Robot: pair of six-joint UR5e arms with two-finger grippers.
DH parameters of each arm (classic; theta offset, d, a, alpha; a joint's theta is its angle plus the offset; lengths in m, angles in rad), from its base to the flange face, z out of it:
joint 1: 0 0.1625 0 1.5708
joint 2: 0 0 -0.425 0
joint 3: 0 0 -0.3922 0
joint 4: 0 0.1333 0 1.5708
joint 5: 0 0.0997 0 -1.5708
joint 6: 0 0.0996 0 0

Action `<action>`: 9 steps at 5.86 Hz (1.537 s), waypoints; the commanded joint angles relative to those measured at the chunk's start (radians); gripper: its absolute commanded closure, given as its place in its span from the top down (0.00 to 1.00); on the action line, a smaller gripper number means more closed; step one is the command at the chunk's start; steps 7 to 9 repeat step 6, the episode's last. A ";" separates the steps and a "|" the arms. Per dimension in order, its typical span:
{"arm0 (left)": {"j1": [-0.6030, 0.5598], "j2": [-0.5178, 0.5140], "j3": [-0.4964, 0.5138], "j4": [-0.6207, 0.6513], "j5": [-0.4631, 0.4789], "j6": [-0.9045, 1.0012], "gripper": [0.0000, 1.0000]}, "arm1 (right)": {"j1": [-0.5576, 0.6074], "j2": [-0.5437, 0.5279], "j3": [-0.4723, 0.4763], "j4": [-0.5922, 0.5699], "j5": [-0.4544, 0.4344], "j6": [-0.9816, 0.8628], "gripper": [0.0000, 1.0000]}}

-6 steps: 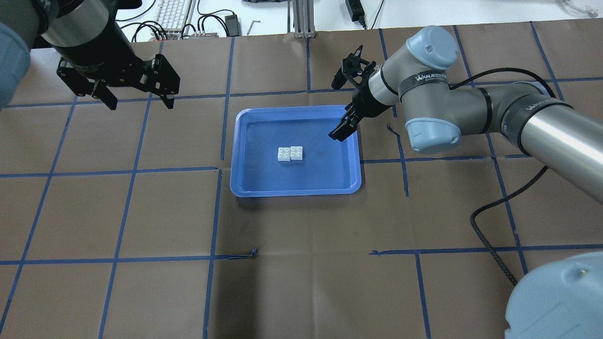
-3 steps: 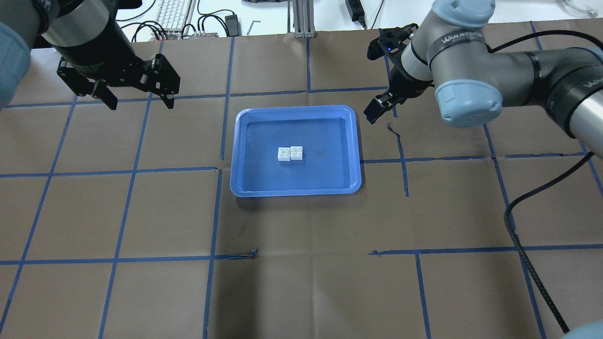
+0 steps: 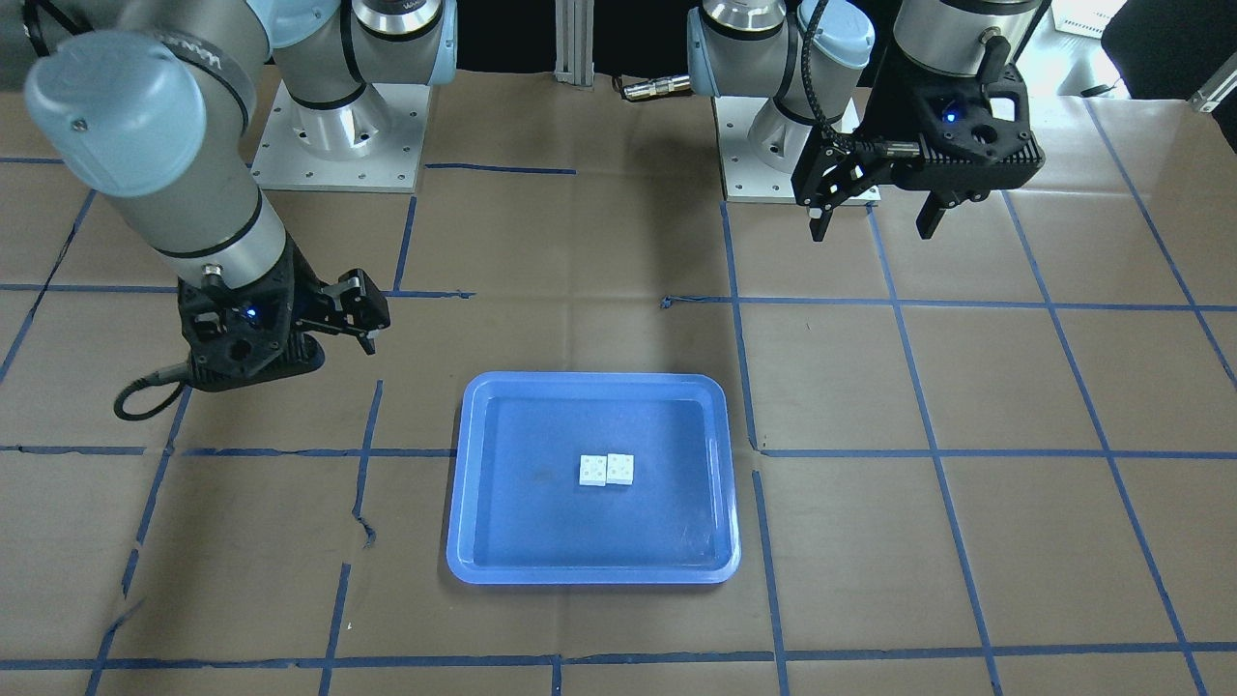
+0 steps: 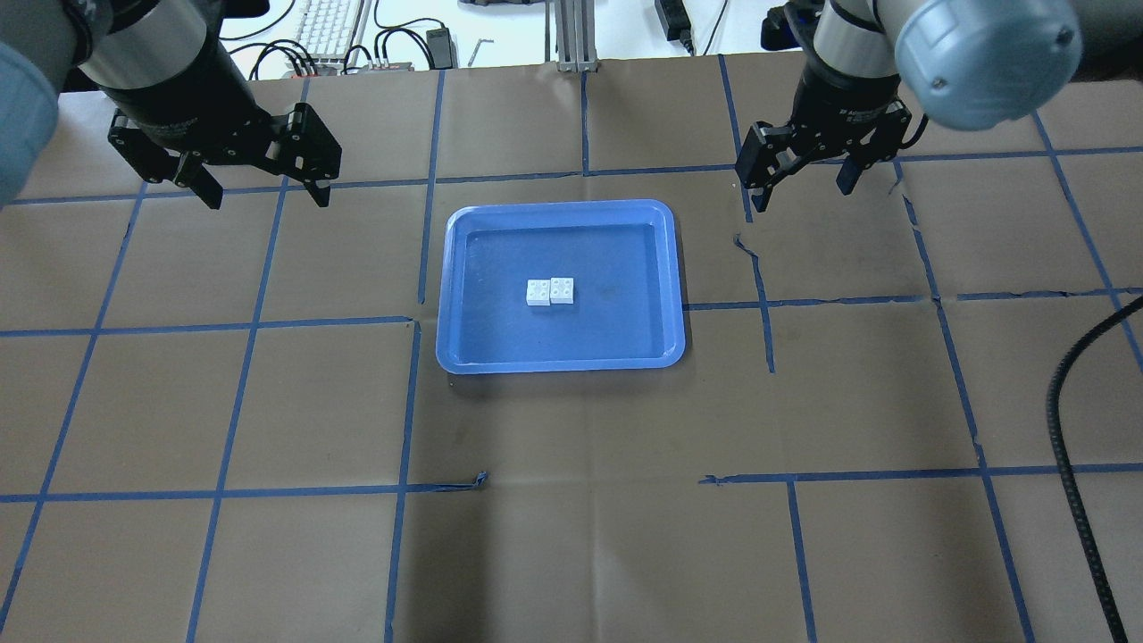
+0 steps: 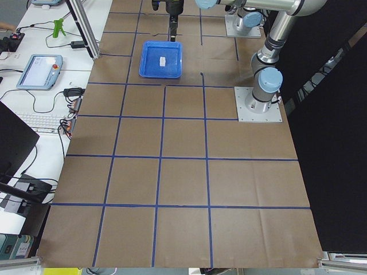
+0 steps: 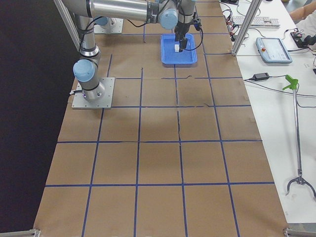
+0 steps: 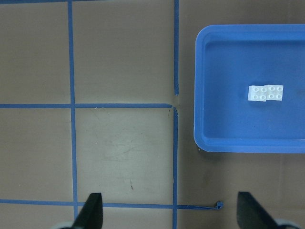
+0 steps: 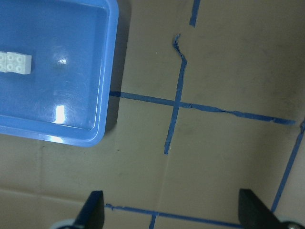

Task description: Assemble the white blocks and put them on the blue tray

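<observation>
Two white blocks (image 4: 550, 291) lie joined side by side, studs up, near the middle of the blue tray (image 4: 561, 207). They also show in the front view (image 3: 606, 470) and in both wrist views (image 7: 265, 93) (image 8: 15, 62). My left gripper (image 4: 268, 198) hangs open and empty above the table, well to the left of the tray and further back. My right gripper (image 4: 799, 192) hangs open and empty off the tray's far right corner. Neither gripper touches anything.
The brown paper table cover has a blue tape grid with torn bits (image 4: 748, 246). A black cable (image 4: 1072, 429) runs along the right side. A keyboard (image 4: 330, 22) and wires lie beyond the far edge. Arm base plates (image 3: 333, 145) stand at the robot's side.
My right gripper has moved from above the tray's right edge to the right and back, clear of the tray, and has turned. The blocks and my left gripper have not moved.
</observation>
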 commanded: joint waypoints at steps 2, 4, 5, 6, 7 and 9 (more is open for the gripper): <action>0.000 0.000 0.000 0.000 -0.001 0.000 1.00 | -0.003 -0.032 -0.064 0.133 0.001 0.056 1.00; 0.000 0.000 0.002 0.000 -0.001 0.000 1.00 | -0.005 -0.034 -0.041 0.119 0.000 0.057 1.00; 0.000 0.000 0.002 0.001 -0.003 0.000 1.00 | -0.005 -0.034 -0.041 0.119 -0.002 0.057 1.00; 0.000 0.000 0.000 0.000 -0.003 0.000 1.00 | -0.005 -0.034 -0.041 0.119 -0.004 0.056 1.00; 0.000 0.000 0.000 0.000 -0.003 0.000 1.00 | -0.005 -0.034 -0.041 0.119 -0.004 0.056 1.00; 0.000 0.000 0.000 0.000 -0.003 0.000 1.00 | -0.005 -0.034 -0.041 0.119 -0.004 0.056 1.00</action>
